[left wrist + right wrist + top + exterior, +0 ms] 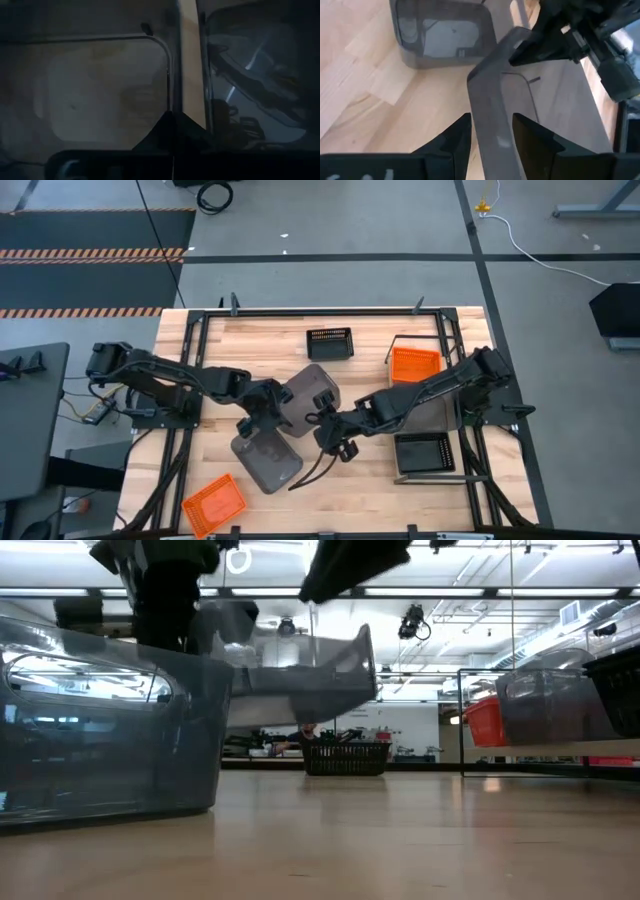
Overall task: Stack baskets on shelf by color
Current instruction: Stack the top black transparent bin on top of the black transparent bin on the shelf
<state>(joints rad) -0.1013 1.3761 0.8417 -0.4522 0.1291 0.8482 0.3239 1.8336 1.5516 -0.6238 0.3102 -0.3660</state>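
- With the left hand holding one grey basket (303, 393), both arms meet near the middle of the bench (260, 345).
- The left hand (268, 402) is clenched on the basket's near-left rim; the right wrist view shows its dark fingers pinching that edge.
- The right hand (491, 131) straddles the opposite rim, one finger on each side of the wall and the wall between them, but it is not yet grasping the grey basket.
- In the low view this basket hangs tilted above the bench, clear of the wood.
- A second grey basket (265, 461) rests flat on the bench just below it, toward the front edge.
- The lifted basket's long axis runs diagonally, from the front left toward the back right; its open side faces mostly up.
- The shelf (432, 412) stands at the right side, under the right arm, with an orange basket (414, 364) at its back end and a black basket (424, 452) at its front end.
- Another black basket (329, 343) sits at the back of the bench, and another orange basket (214, 504) lies at the front left corner.
- To do this step well, one hand should probably let go only once the other has a firm hold, and the basket should be levelled and turned square to the shelf before it goes down.
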